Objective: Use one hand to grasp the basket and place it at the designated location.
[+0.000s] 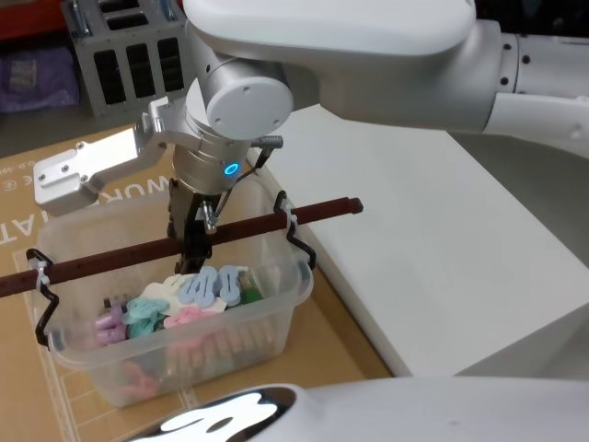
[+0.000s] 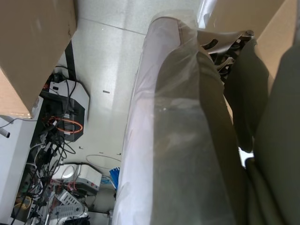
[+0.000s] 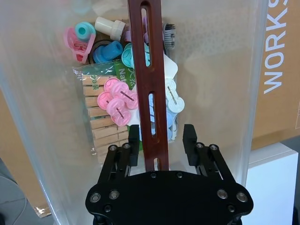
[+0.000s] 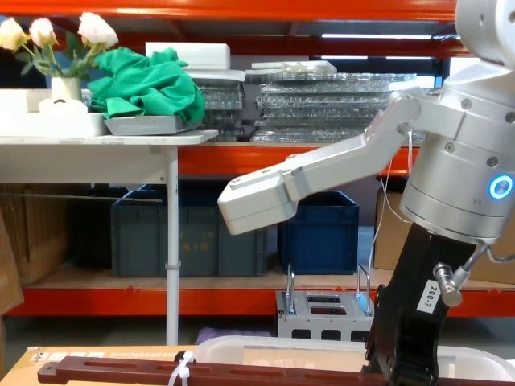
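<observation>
"WORKS" on the cardboard sheet [image 3: 276,117] (cut off at the edge), "200-7" on a white sticker [image 4: 426,299]

one basket [image 1: 299,281] carries one slotted bar handle [image 3: 149,84], tied on by two white ties [image 1: 288,218] and two black wire hooks [image 1: 41,318]. inside the basket lies one bundle of wooden clothespins [image 3: 96,124]. behind the basket stand one grey metal box [image 4: 322,310] with two loop handles and two dark blue crates [image 4: 153,233]. one right gripper [image 3: 161,133] sets two spread fingers astride the handle.
</observation>
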`<move>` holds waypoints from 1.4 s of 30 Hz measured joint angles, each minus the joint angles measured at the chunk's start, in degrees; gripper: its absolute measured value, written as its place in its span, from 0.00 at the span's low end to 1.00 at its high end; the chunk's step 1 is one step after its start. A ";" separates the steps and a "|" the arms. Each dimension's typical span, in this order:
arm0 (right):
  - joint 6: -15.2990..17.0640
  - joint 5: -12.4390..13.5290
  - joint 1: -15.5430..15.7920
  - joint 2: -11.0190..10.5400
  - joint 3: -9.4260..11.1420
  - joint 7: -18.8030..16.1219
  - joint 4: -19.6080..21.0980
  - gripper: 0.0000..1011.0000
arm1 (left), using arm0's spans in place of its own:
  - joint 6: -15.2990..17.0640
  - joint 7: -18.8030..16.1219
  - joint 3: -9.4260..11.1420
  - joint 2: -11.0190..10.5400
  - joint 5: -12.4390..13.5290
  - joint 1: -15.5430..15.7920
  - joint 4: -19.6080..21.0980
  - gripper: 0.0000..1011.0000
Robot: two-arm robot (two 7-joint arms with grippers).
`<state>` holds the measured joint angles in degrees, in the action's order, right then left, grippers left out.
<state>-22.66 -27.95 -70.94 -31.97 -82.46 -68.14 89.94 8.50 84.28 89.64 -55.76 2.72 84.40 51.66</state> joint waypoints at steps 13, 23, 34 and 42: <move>0.11 0.64 -0.01 -0.24 0.40 0.14 -0.27 0.24 | 0.00 0.00 0.00 0.00 0.00 0.00 0.00 0.00; 0.08 2.03 -0.06 -1.22 1.42 0.24 0.01 0.24 | 0.00 0.00 0.00 0.00 0.00 0.00 0.00 0.00; 0.55 4.50 -0.73 -4.50 4.12 0.20 2.01 0.24 | 0.00 0.00 0.00 0.00 0.00 0.00 0.00 0.00; 2.64 6.69 -1.69 -7.74 6.76 -1.54 3.21 0.24 | 0.00 0.00 0.00 0.00 0.00 0.00 0.00 0.00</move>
<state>-20.02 -21.26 -72.62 -39.71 -75.70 -69.68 93.15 8.50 84.28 89.64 -55.76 2.72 84.41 51.66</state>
